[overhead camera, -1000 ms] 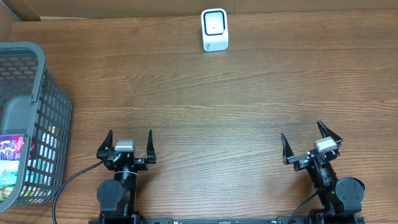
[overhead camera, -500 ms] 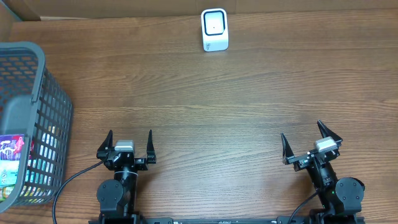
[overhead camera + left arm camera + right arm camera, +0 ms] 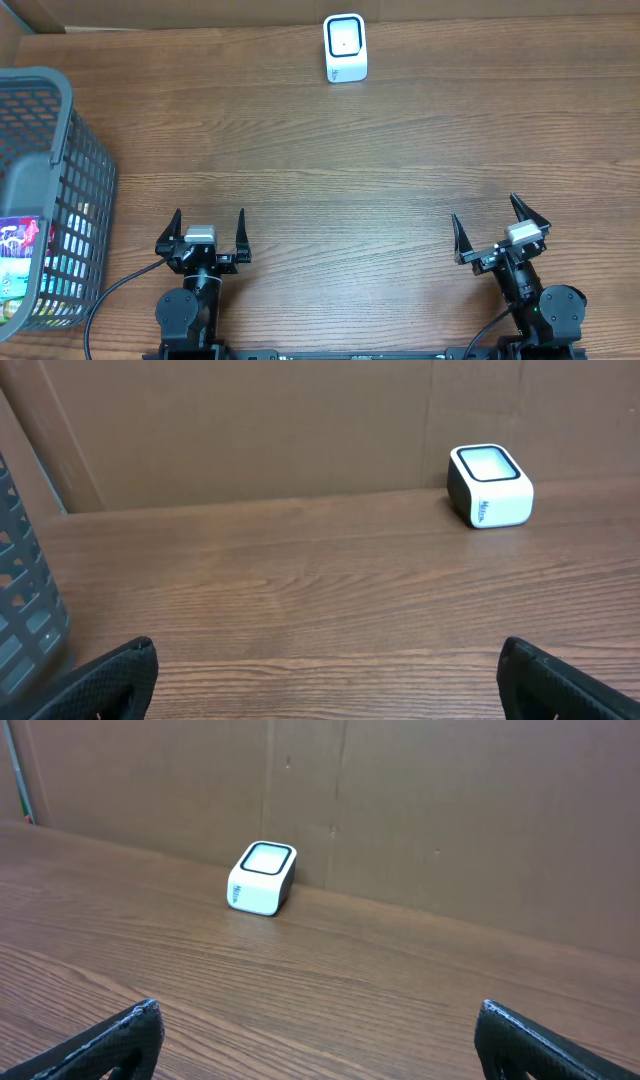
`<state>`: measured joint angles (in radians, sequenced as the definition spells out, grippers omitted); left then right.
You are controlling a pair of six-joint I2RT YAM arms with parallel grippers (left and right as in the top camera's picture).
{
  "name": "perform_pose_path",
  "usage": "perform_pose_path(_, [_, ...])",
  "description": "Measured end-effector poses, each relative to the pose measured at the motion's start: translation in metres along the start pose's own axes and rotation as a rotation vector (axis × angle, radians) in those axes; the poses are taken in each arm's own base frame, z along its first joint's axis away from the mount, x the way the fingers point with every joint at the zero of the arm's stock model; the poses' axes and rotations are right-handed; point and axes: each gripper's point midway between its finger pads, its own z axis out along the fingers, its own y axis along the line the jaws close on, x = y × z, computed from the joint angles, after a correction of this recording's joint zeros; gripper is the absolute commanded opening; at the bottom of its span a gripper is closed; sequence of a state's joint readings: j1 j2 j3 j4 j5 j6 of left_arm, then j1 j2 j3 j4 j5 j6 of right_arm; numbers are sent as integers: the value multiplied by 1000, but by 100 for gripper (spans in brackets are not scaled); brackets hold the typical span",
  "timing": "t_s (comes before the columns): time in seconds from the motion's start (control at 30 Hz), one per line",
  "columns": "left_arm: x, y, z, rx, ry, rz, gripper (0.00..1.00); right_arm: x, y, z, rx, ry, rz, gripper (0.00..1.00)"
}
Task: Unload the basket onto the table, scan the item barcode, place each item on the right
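Note:
A small white barcode scanner (image 3: 345, 47) with a black-rimmed window stands at the far edge of the wooden table; it also shows in the left wrist view (image 3: 489, 486) and the right wrist view (image 3: 262, 878). Colourful packaged items (image 3: 22, 255) lie inside the grey basket at the left; I cannot pick out a barcode on them. My left gripper (image 3: 208, 230) rests at the near edge, open and empty. My right gripper (image 3: 495, 226) rests at the near right, open and empty too. Both are far from the scanner and the items.
A grey mesh shopping basket (image 3: 62, 135) fills the left side of the table; its wall shows at the left of the left wrist view (image 3: 20, 595). A brown cardboard wall (image 3: 250, 420) runs along the table's far edge.

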<state>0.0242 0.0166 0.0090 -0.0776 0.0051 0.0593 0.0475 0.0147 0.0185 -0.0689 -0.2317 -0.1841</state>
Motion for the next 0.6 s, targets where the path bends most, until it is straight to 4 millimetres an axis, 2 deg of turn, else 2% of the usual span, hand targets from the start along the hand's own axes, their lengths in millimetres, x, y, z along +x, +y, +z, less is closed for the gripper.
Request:
perform_pose_path(0.43, [-3,-16,-1,96,-7,0,100,-12,14,-1,-83,-49,16,100])
perform_pose_path(0.6, [-16,-21,-5,132,27,-2,100,-14,19,-2,-115,-54,35,100])
